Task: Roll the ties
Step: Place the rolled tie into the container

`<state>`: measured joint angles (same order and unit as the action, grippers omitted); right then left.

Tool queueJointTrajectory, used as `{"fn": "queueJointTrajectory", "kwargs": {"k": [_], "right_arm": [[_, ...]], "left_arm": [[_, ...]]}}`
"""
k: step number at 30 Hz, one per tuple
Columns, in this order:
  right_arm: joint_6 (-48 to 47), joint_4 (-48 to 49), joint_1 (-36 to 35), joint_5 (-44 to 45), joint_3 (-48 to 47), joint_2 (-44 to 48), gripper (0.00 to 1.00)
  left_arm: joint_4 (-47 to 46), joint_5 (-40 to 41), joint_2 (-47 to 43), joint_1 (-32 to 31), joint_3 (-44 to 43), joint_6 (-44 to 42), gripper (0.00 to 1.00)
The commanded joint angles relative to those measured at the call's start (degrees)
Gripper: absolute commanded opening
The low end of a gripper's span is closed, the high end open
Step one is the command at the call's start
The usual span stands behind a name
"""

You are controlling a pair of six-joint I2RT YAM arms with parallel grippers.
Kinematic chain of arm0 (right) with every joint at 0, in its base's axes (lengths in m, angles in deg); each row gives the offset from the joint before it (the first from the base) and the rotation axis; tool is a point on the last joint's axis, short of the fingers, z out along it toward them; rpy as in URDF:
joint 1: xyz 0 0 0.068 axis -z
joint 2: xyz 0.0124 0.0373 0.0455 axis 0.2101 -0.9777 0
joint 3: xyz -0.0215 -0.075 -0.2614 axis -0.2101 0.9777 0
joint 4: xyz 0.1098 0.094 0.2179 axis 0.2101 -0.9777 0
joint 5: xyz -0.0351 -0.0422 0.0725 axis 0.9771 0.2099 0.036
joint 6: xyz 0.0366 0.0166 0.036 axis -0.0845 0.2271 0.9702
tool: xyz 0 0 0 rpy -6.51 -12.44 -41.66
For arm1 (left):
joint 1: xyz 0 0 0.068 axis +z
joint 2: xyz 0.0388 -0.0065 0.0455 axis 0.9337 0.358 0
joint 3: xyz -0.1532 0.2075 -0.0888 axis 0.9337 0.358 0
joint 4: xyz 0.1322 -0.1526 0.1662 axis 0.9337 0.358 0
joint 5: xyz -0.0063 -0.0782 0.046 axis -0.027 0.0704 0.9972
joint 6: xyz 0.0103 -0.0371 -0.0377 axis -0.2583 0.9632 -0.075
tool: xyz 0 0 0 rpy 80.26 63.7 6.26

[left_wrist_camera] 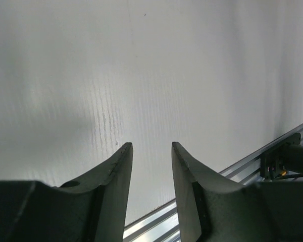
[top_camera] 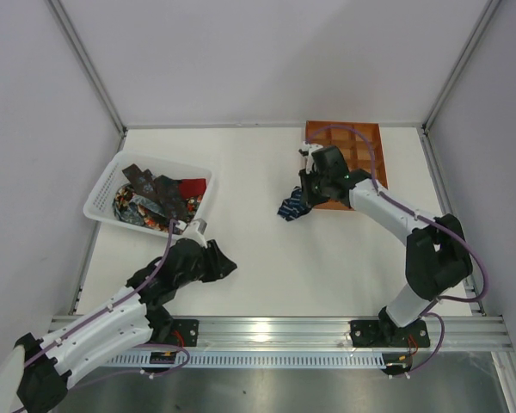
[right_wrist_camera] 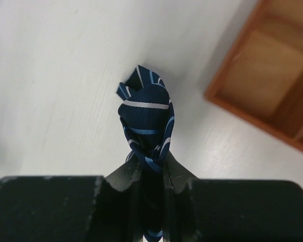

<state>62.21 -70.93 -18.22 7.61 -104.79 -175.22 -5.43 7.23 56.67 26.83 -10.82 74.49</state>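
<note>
A rolled navy tie with light-blue stripes (right_wrist_camera: 146, 118) is pinched between the fingers of my right gripper (right_wrist_camera: 150, 164), which is shut on it. From above, that navy tie (top_camera: 292, 206) hangs just left of the orange-brown tray (top_camera: 365, 142), under the right gripper (top_camera: 305, 194). Several other ties (top_camera: 159, 196), dark, red and patterned, lie heaped in the white basket (top_camera: 103, 191) at the left. My left gripper (left_wrist_camera: 151, 148) is open over bare table with nothing between its fingers; from above the left gripper (top_camera: 228, 268) points right, below the basket.
The tray has several square compartments, partly covered by the right arm. The aluminium rail (top_camera: 284, 331) runs along the near table edge; it also shows in the left wrist view as the rail (left_wrist_camera: 272, 146). Grey walls enclose the table on three sides.
</note>
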Motion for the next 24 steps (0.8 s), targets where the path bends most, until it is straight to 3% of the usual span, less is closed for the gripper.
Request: {"fn": "queueJointTrajectory", "kwargs": {"k": [1,9,16,24], "right_arm": [[-3.7,-1.9,3.2,2.6,-6.3,-1.3,0.0],[-4.8,-2.1,7.2,3.0,-14.7,-8.1,0.0],[-4.4,-11.8,7.8,9.0,-25.1,-15.1,0.0],[-3.5,-18.5,7.9,13.5,-27.7,-18.0,0.0]], "left_arm": [[-2.4,-0.7,1.0,0.7,-0.9,-1.4,0.43],[-3.6,-2.4,1.9,1.1,-0.2,-1.7,0.43],[-3.2,-2.9,1.0,1.8,0.3,-2.0,0.43],[-3.5,-3.6,1.0,2.0,0.7,-2.2,0.43]]}}
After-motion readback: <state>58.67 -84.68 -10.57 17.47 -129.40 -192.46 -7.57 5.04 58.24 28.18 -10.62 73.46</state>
